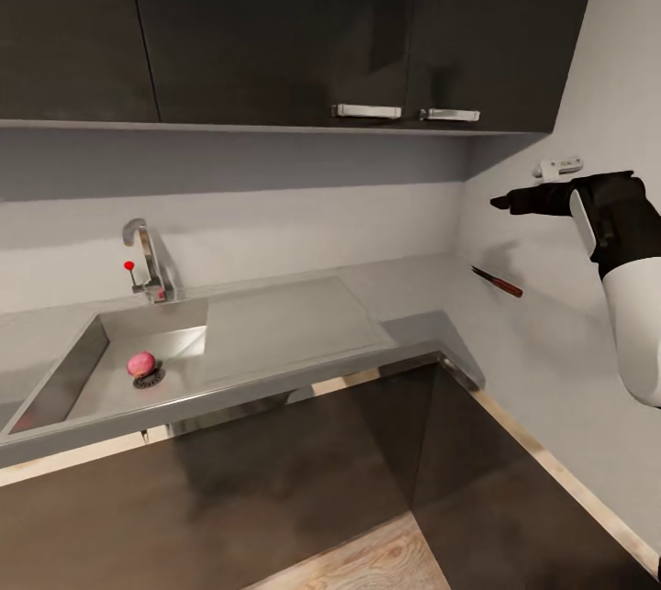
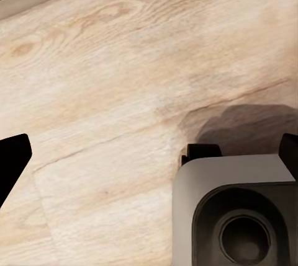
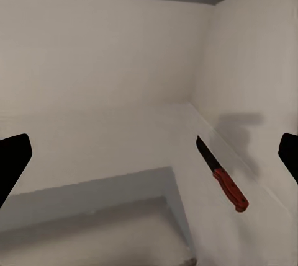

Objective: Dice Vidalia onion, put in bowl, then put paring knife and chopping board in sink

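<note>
The Vidalia onion [image 1: 140, 363] is a small pinkish ball in the sink [image 1: 64, 379], right beside the round drain. The paring knife [image 1: 498, 282] with its red handle rests against the right wall at the countertop's [image 1: 404, 283] far end; in the right wrist view the paring knife [image 3: 223, 178] points its dark blade away from me. My right gripper [image 1: 514, 201] is raised above and to the right of the knife, open and empty, its fingertips [image 3: 13, 157] spread wide. My left gripper [image 2: 149, 154] is open over wooden floor. The chopping board and bowl are out of view.
A curved chrome tap [image 1: 151, 260] with a red knob stands behind the sink, beside the flat drainer [image 1: 285, 324]. Dark wall cabinets [image 1: 367, 21] hang overhead and dark base cabinets [image 1: 275, 480] stand below. The right wall [image 1: 551, 342] closes the corner. Part of my grey base [image 2: 236, 210] is above the floor.
</note>
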`<state>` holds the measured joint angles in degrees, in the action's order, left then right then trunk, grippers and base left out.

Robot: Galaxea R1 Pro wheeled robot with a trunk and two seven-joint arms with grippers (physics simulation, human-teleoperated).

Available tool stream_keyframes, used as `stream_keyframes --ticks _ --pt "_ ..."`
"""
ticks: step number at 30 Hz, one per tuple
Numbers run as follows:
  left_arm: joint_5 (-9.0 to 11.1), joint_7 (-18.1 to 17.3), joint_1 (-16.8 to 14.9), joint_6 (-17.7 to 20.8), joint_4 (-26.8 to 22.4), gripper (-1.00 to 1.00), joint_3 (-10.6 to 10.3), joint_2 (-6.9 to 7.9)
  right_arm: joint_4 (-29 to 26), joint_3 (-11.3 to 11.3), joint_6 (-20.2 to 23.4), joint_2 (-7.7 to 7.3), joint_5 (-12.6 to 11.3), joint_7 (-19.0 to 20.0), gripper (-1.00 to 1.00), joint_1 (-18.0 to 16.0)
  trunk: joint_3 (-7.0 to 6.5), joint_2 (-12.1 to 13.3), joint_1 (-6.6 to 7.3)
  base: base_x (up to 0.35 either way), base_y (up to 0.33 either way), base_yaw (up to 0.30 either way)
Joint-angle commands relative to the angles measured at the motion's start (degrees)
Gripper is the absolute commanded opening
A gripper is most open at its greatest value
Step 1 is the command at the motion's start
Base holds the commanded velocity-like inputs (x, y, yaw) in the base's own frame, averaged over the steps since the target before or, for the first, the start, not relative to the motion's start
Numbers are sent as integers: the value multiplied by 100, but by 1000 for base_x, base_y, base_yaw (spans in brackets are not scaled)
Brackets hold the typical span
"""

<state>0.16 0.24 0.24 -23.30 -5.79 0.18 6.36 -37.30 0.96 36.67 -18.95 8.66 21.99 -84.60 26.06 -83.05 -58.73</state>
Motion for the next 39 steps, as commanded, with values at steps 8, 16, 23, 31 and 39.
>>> stream_keyframes --ticks 8,16,23,31,39 --pt "1 2 3 -4 -4 100 0 -3 92 10 12 4 57 42 100 -4 5 -3 0 0 0 0" --pt "1 2 3 1 -1 100 -9 -3 274 14 -18 15 50 42 100 -4 5 -3 0 0 0 0" --pt "1 2 3 1 -1 100 -9 -3 276 10 -44 18 54 42 100 -4 5 -3 0 18 -42 0" --pt "1 2 3 1 -1 100 -6 -3 276 18 -46 38 42 42 100 -4 5 -3 0 184 -215 0" --pt "1 2 3 1 -8 100 -1 -3 276 19 -46 35 48 42 100 -4 5 -3 0 235 -219 0"
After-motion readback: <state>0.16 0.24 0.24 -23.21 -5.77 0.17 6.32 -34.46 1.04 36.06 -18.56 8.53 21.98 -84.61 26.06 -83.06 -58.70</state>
